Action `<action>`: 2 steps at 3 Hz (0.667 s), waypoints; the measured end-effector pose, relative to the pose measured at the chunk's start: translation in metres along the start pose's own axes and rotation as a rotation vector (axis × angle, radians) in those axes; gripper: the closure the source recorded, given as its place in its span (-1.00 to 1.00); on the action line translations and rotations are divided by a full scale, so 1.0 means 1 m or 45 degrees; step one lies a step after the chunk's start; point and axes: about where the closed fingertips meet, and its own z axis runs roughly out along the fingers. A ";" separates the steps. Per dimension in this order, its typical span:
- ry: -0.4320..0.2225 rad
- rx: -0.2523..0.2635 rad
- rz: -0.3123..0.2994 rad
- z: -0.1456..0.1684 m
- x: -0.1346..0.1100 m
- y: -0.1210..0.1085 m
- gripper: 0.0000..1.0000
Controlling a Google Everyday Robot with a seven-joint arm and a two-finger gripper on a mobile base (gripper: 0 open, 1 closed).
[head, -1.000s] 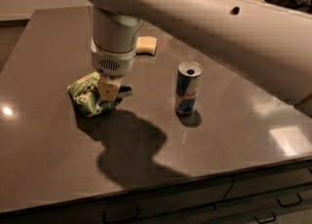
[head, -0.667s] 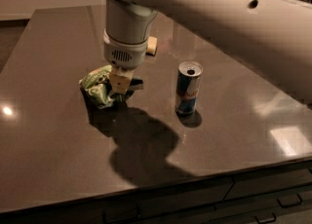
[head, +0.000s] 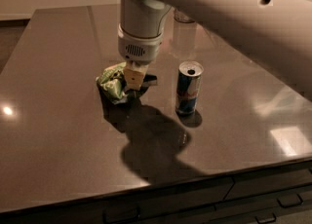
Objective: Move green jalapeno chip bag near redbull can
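The green jalapeno chip bag is crumpled and over the dark table, its shadow below it. My gripper hangs from the white arm above and is opening at the bag's right side. The redbull can stands upright, blue and silver, about a hand's width to the right of the gripper.
The dark brown table has its front edge near the bottom, with drawers below. A clear cup-like object stands behind the arm at the back. The white arm spans the upper right.
My gripper has carried the chip bag to the right, closer to the redbull can. The yellow sponge at the back is now hidden behind the arm. The can has not moved.
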 end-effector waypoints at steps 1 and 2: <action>0.019 -0.002 0.033 0.002 0.010 -0.006 -0.26; 0.038 0.003 0.057 0.005 0.016 -0.010 -0.73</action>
